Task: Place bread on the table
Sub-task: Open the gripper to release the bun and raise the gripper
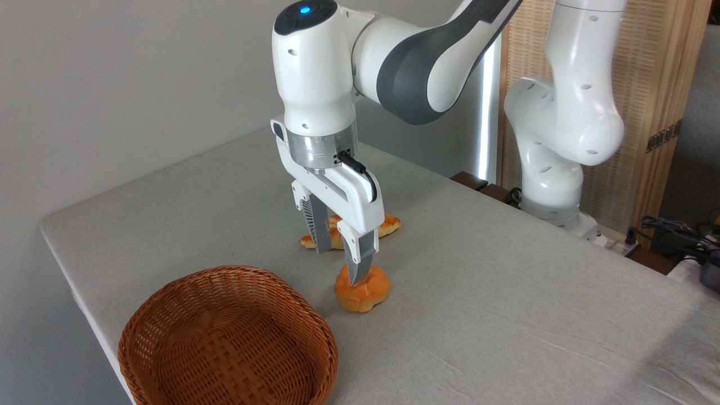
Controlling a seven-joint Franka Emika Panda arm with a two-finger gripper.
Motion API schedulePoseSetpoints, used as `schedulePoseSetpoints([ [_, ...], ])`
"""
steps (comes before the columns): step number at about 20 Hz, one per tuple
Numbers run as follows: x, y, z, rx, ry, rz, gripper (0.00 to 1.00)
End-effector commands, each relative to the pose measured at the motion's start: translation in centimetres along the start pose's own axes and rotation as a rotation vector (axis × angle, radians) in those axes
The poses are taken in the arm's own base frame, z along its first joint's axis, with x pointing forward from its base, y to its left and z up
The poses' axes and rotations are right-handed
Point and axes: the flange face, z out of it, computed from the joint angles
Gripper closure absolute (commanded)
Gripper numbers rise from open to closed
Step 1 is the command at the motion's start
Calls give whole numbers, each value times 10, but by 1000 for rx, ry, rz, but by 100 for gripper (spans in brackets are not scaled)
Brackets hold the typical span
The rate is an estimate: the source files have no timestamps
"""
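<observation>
1. The gripper (341, 260) is hanging just over the bun (363, 289), jaws apart, one fingertip at the bun's top.
2. The bun is sitting on the table (506, 292), towards its near edge, just beside the basket (228, 340).
3. Placing looks done; next, a straight lift clear.
4. The basket is showing nothing inside.
5. A loaf (388, 225) is lying behind the gripper, mid-table.

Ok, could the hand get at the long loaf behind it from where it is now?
Probably yes. The loaf lies bare on the table with nothing on top of it, just behind the open hand. The bun sits in front, clear of that path.
</observation>
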Motion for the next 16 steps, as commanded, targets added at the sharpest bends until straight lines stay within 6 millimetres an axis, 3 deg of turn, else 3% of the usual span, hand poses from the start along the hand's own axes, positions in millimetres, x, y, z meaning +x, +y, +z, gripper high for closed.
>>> schedulePoseSetpoints([
  [1, 9, 0, -24, 60, 46, 31, 0],
  [8, 37, 3, -75, 135, 117, 59, 0],
  [16, 37, 1, -76, 179, 62, 34, 0],
])
